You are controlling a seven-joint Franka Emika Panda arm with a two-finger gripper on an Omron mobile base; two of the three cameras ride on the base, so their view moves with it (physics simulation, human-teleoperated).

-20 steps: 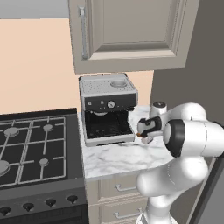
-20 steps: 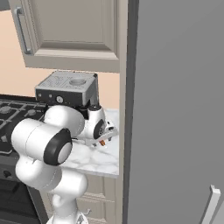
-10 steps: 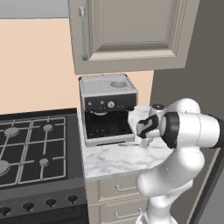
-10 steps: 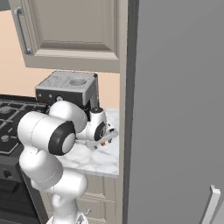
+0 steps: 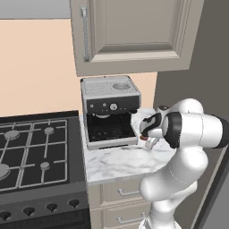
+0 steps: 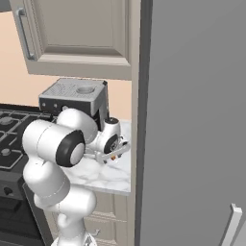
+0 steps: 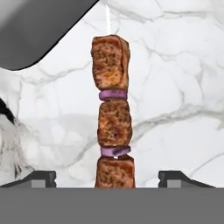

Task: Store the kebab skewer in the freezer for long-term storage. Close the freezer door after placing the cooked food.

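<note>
The kebab skewer [image 7: 112, 118] lies flat on the marble counter [image 7: 175, 87], brown meat chunks with purple onion slices between them. My gripper [image 7: 111, 179] hangs just over it, open, one fingertip on each side and neither touching the meat. From the left base view the gripper [image 5: 147, 137] is low over the counter right of the coffee machine, with a reddish bit of the skewer [image 5: 143, 138] at its tips. The right base view shows the gripper [image 6: 113, 153] close to the tall grey freezer [image 6: 192, 120]. Whether the freezer door stands open I cannot tell.
A steel coffee machine [image 5: 109, 112] stands on the counter just left of my hand. Left of that sits a gas stove [image 5: 31, 147]. A beige wall cabinet [image 5: 134, 31] hangs overhead. A pale handle [image 6: 231, 225] shows low on the freezer front. Drawers [image 5: 120, 197] sit under the counter.
The hand has sunk slightly toward the counter, and the forearm and elbow have swung round above it. The skewer has not moved.
</note>
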